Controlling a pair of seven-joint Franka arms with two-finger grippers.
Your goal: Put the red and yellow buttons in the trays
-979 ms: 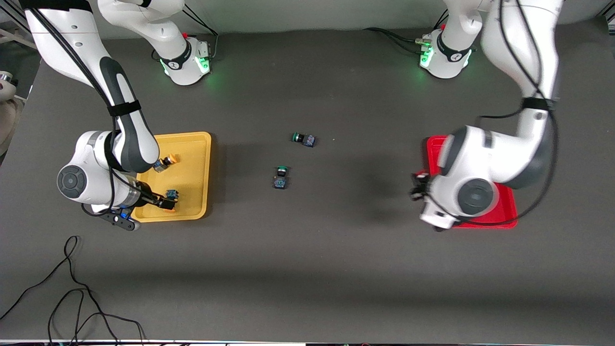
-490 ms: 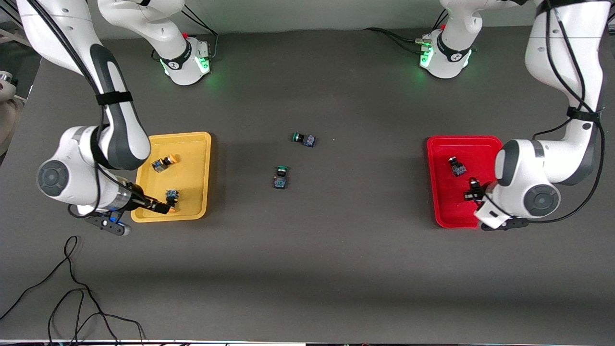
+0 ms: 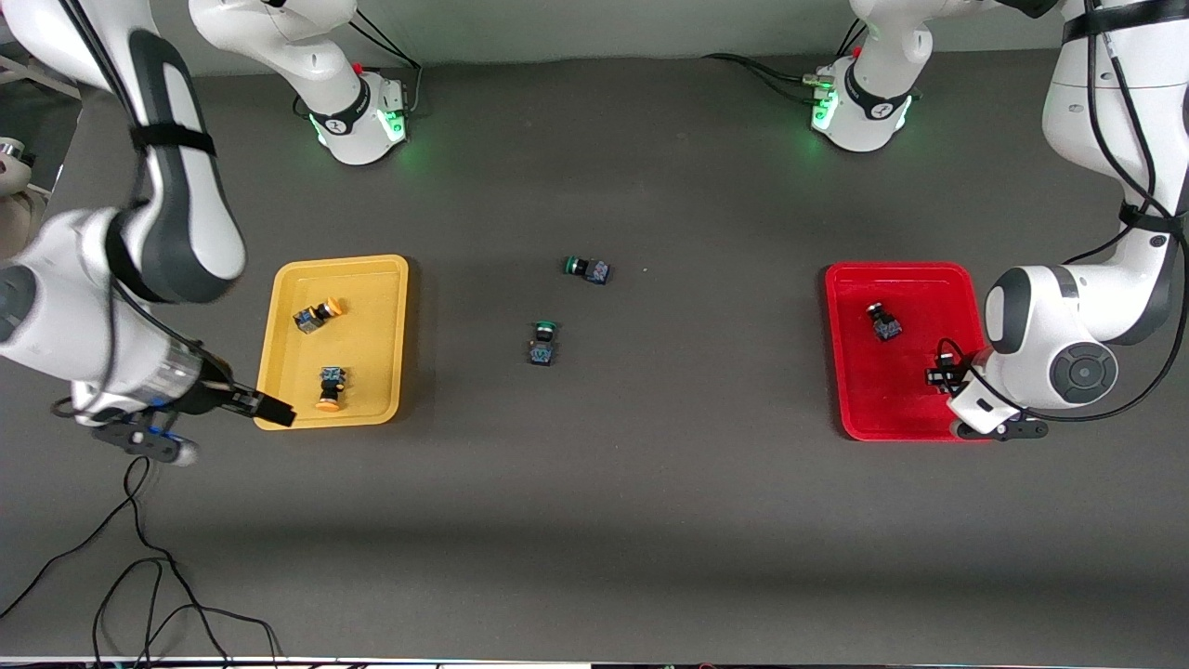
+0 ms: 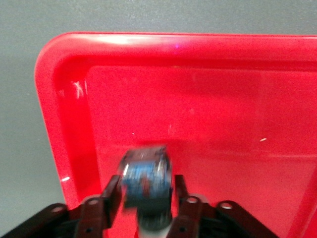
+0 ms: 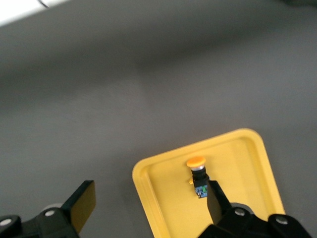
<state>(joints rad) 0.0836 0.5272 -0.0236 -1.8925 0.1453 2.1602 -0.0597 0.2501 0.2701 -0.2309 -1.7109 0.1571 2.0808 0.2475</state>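
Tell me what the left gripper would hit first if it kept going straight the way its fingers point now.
Probably the button that sits between the left gripper's open fingers, just being let go above the red tray. After it comes the tray's floor and rim. How far the fingers are above the tray is unclear.

Worktop: dark grey, matt, finely grained covering without reflections. Red tray, toward the left arm's end: smooth glossy plastic; the left wrist view shows bright highlights along its rim. Yellow tray, toward the right arm's end: smooth plastic with a duller, satin sheen. Button caps, e.g. orange-yellow cap: smooth plastic. Arm shells: glossy white plastic with matt dark grey joints. Right gripper fingers: matt black.
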